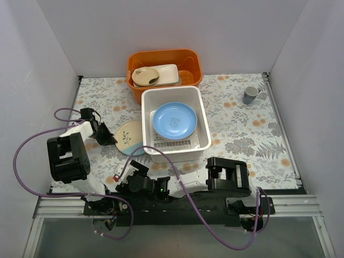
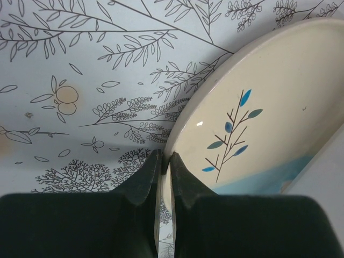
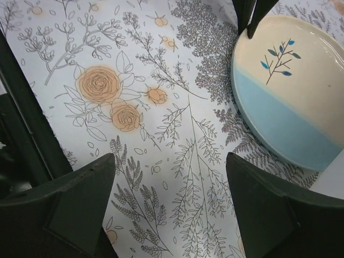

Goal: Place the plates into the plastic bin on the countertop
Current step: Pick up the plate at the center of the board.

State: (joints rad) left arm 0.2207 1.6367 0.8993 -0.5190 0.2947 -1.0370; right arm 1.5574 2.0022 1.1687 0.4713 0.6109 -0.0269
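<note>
Bright even light, soft shadows, focus sharp.

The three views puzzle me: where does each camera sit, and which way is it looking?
Top external: above and behind the arms, looking down on the countertop, the white bin and the arms' bases.
Left wrist: on the left arm, looking along the left gripper, shut on the cream plate's rim.
Right wrist: on the right arm, looking down at the countertop past the right gripper's open fingers.
Shared: both wrist views show the cream plate; the right one also catches the left gripper's fingertips.
</note>
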